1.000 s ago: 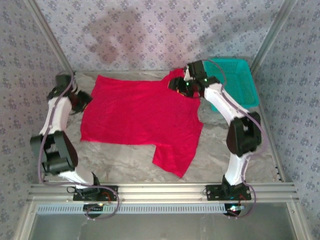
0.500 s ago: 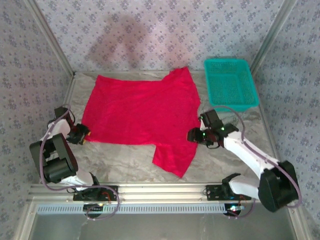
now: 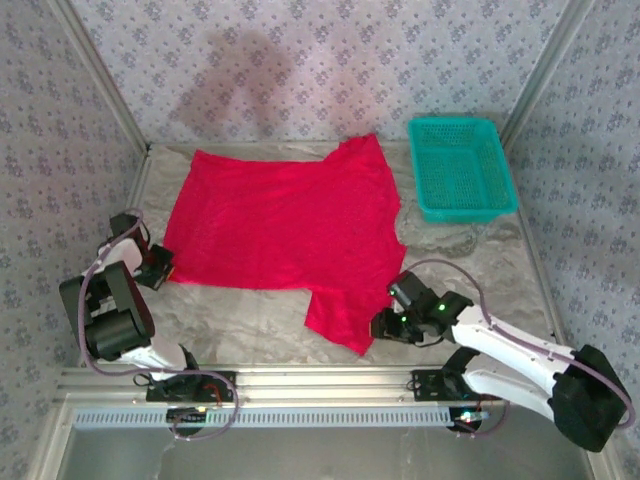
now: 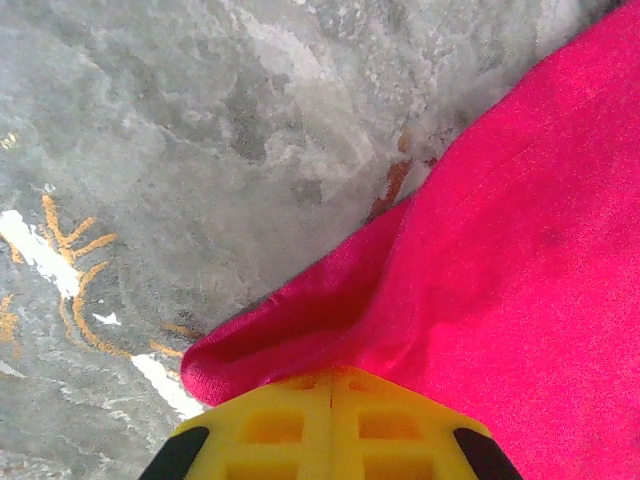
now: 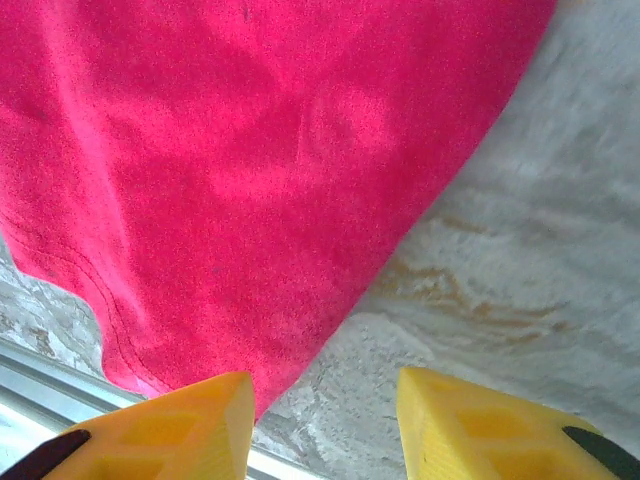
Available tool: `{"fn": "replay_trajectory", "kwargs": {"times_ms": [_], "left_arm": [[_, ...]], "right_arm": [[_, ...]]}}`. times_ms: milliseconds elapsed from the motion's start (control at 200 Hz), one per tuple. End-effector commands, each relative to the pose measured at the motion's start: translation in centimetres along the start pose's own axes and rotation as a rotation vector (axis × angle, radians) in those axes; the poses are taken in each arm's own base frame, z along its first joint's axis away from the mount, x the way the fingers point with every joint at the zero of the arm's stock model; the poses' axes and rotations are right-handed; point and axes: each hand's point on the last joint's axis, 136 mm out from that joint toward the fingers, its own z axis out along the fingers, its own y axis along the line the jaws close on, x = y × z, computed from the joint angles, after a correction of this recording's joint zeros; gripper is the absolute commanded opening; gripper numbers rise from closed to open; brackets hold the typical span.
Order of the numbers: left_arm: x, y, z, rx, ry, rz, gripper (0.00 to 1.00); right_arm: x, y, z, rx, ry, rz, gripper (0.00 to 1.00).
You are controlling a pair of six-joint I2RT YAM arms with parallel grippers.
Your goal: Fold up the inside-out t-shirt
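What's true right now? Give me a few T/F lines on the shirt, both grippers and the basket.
1. The left gripper is shut on a corner of the t-shirt. True.
2. The right gripper is clamped on the sleeve. False: it is open over the sleeve's edge and grips nothing.
3. The t-shirt sits in the basket. False: it lies on the table, and the basket stands at the far right beside it.
4. The t-shirt is spread out, not yet folded. True.
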Motion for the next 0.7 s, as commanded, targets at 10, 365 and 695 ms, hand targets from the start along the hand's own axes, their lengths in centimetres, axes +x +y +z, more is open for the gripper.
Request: {"fn": "replay_trajectory", "kwargs": {"times_ms": [10, 365, 695], "left_arm": [[-0.2, 0.1, -1.0, 0.005, -0.03, -0.002, 0.0], [0.4, 1.2, -1.8, -0.011, -0.008, -0.024, 0.0], [0.7, 1.3, -4.8, 0.02, -0.037, -0.035, 0.0]], "right_arm": [[-0.9, 1.7, 0.6, -0.035, -0.06, 0.043, 0.45], [-1.2, 0.1, 3.3, 0.091, -0.06, 0.165, 0.26], [-1.5, -0.4, -2.3, 0.223, -0.086, 0.055, 0.0]]}}
